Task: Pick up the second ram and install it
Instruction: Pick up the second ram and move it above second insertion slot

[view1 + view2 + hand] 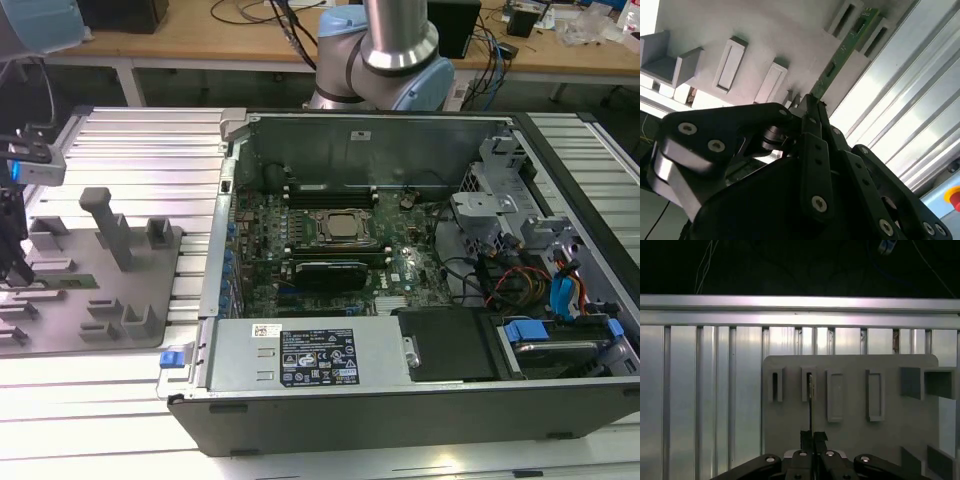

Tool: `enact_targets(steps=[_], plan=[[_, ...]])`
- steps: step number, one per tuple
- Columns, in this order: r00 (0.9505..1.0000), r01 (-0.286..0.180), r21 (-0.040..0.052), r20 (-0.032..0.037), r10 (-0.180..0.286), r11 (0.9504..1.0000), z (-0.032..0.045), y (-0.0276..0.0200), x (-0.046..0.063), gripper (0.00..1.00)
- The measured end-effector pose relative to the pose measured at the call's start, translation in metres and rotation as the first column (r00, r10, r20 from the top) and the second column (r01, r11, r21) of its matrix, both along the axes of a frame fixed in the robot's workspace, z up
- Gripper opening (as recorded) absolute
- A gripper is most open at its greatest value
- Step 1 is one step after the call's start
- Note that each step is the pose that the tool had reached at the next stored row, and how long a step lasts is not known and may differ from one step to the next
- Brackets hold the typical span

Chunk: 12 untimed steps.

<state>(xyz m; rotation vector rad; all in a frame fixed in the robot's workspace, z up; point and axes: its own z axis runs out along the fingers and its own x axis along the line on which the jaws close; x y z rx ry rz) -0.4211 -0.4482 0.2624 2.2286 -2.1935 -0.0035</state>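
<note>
**Gripper pinches the ram stick at the holder plate**

In the second wrist view the gripper's two black fingers are pressed together on the near end of the ram stick, with the thin green board caught edge-on between them. The stick stands on its long edge and runs away from the fingertips. Its far part sits between raised grey blocks of the holder plate. Small dark parts show along its green face.

In the first wrist view the stick appears as a thin dark line rising from between the fingertips into one of the plate's upright slots. A like slot lies just beside it on one side, and two longer rectangular frames lie on the other.

The plate lies flat on a ribbed metal surface.

In the exterior view the plate is at the exterior view's left, with the gripper over its outer edge. An open computer case lies on the same surface to the exterior view's right of the plate. A large green motherboard is inside the case, and the arm's base stands behind it.
</note>
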Motion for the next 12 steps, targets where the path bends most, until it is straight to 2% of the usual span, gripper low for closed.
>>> enact_targets(steps=[2, 3, 4, 6, 12], plan=[[1.0000, 0.000, -0.0041, 0.0000, 0.000, 1.0000, 0.0106, 0.0011, 0.000, 0.10], [1.0000, 0.000, -0.0108, -0.0001, 0.000, 0.9999, 0.0182, 0.0020, 0.000, 0.10], [1.0000, 0.000, -0.0129, -0.0001, 0.000, 0.9999, 0.0225, 0.0023, 0.000, 0.10], [1.0000, 0.000, -0.0148, 0.0000, 0.000, 0.9999, 0.0343, 0.0025, 0.000, 0.10], [1.0000, 0.000, -0.0189, 0.0000, 0.000, 0.9998, 0.0603, 0.0038, 0.000, 0.10]])
